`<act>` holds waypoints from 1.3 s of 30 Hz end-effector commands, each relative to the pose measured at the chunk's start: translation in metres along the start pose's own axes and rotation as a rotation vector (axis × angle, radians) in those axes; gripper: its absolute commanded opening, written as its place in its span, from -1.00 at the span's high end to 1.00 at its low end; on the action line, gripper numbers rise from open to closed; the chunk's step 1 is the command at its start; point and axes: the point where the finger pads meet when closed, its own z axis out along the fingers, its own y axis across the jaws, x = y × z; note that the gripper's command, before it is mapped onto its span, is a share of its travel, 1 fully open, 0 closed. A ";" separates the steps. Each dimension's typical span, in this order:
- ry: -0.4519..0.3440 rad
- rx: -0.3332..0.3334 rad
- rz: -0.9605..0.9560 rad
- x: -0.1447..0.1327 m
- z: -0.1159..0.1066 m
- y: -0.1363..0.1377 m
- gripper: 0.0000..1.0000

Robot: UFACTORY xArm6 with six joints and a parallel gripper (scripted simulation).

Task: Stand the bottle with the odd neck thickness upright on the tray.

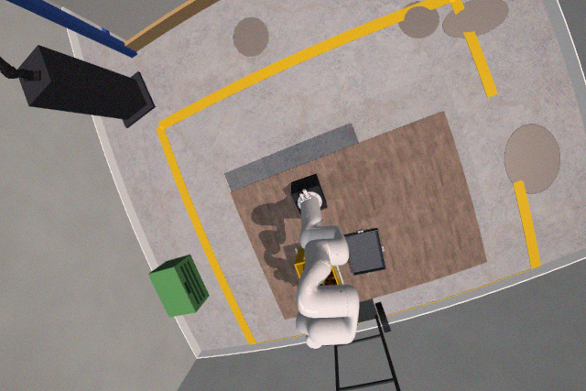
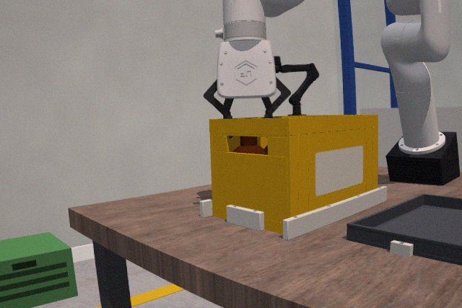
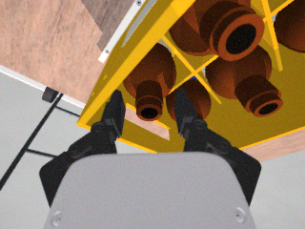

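Claw (image 2: 247, 115) (image 3: 149, 98) released, pointing down, fingertips at rim of yellow crate (image 1: 298, 269) (image 2: 250, 185) (image 3: 143, 50), near end with handle slot. Brown bottle (image 3: 150, 97) nearest, neck between spread fingers in wrist view, no grip. Other brown bottles in crate too; odd neck: cannot tell which. Crate on desk (image 1: 402, 188) (image 2: 167, 218), between pale stops. Dark tray (image 1: 366, 252) (image 2: 440, 218) beside it, level, bottle-free.

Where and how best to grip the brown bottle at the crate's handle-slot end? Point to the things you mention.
By its neck, from above: the brown glass-like bottle (image 3: 152, 91) stands upright in the yellow crate (image 2: 250, 185) (image 3: 138, 52), walls hemming its wider body; the narrow neck likely fits between the fingers.
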 end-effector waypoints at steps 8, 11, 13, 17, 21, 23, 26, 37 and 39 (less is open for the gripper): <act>-0.002 0.004 0.000 -0.001 -0.001 -0.001 -0.30; -0.002 0.004 0.000 -0.001 -0.001 -0.001 -0.30; -0.002 0.004 0.000 -0.001 -0.001 -0.001 -0.30; -0.002 0.004 0.000 -0.001 -0.001 -0.001 1.00; -0.002 0.004 0.000 -0.001 -0.001 -0.001 1.00; -0.002 0.004 0.000 -0.001 -0.001 -0.001 1.00; -0.002 0.004 0.000 -0.001 -0.001 -0.001 1.00; -0.002 0.004 0.000 -0.001 -0.001 -0.001 1.00; -0.002 0.004 0.000 -0.001 -0.001 -0.001 1.00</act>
